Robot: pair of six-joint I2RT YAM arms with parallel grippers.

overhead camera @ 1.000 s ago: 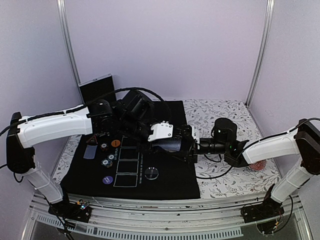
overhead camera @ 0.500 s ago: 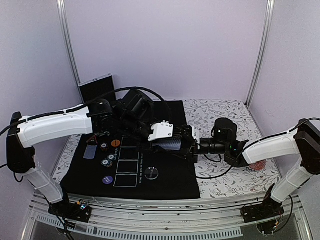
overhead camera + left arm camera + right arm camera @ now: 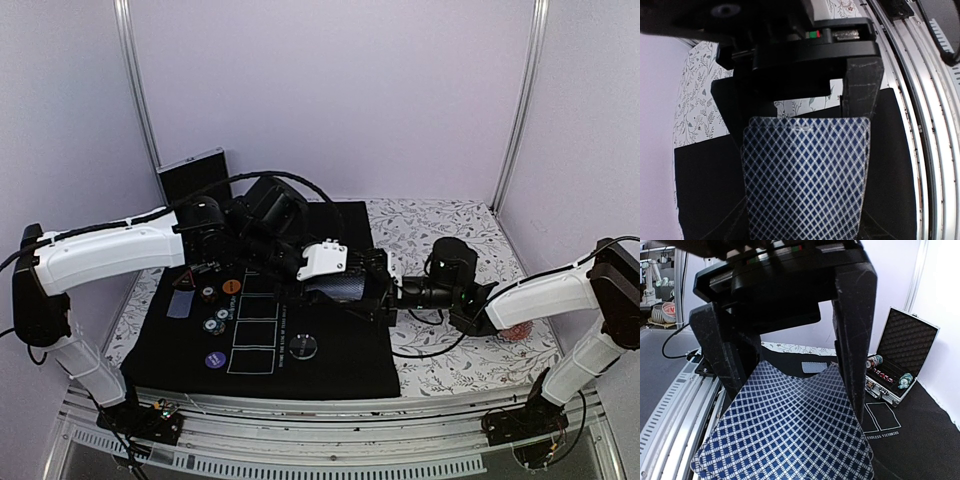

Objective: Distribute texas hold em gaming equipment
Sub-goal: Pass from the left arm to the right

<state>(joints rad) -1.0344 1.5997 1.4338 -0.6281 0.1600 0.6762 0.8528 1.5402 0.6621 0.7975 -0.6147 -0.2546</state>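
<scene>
The left pincer (image 3: 800, 109) grips the cards (image 3: 805, 180). The right pincer (image 3: 796, 392) sits around them; I cannot tell if it squeezes. Slide just one card off, slowly.

Your cards (image 3: 805, 175) look like smooth, faintly glossy paper; the mat (image 3: 335, 358) is matt black cloth; the case (image 3: 195, 178) at 10 o'clock is foam-lined metal.
</scene>
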